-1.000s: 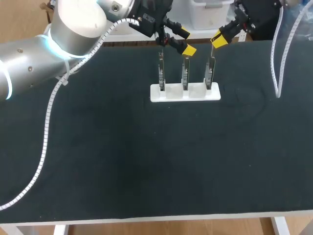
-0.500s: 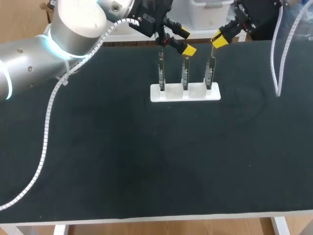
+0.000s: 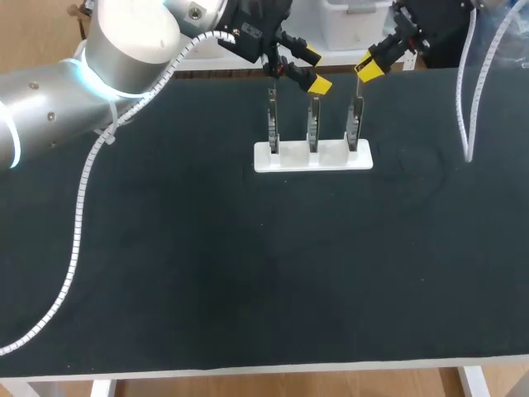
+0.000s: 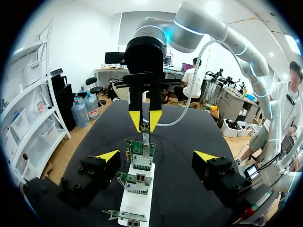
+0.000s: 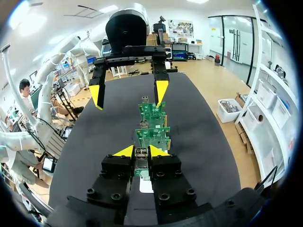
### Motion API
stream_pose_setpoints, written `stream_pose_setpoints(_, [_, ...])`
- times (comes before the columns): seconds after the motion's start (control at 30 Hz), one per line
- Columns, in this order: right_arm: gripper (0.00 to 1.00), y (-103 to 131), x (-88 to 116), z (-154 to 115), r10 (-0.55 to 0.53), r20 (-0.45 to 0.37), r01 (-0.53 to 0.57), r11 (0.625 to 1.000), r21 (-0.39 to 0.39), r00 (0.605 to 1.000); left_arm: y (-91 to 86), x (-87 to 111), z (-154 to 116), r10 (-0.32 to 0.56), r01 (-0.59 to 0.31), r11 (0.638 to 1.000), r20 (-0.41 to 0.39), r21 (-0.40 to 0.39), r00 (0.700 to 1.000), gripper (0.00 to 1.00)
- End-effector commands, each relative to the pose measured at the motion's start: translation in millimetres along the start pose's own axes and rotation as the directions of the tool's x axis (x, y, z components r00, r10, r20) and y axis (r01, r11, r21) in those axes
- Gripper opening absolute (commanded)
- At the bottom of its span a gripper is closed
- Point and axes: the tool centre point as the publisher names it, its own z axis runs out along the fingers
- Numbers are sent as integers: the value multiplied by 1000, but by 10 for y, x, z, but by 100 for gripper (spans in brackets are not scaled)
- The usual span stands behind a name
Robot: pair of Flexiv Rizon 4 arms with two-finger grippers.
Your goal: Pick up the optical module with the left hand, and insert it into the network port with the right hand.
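Observation:
The small metal optical module sits between the fingers of my right gripper, which is shut on it. In the left wrist view the module hangs just above the port of the farthest network card. In the head view my right gripper is over the rightmost card of three standing in a white holder. My left gripper is open above the middle card, holding nothing; its yellow tips straddle the row of cards.
The white holder stands at the far middle of the dark table mat. A spiral cable from my left arm hangs over the mat's left side, and another cable hangs at the right.

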Motion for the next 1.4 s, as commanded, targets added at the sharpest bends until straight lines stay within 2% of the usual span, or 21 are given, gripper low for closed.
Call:
stream_pose_setpoints(0.03, [0, 67, 30, 24, 1, -2, -1, 1000, 11, 1000, -26, 5, -5, -1, 1, 1000, 0, -6, 1000, 100])
stream_pose_setpoints(0.1, [0, 75, 40, 27, -12, -23, 12, 1000, 11, 1000, -26, 5, -5, -1, 1, 1000, 0, -6, 1000, 100])
stream_pose_setpoints(1.4, [0, 145, 77, 92, -32, -65, 33, 999, 1, 997, -26, 5, -5, -1, 1, 1000, 0, -6, 1000, 100])
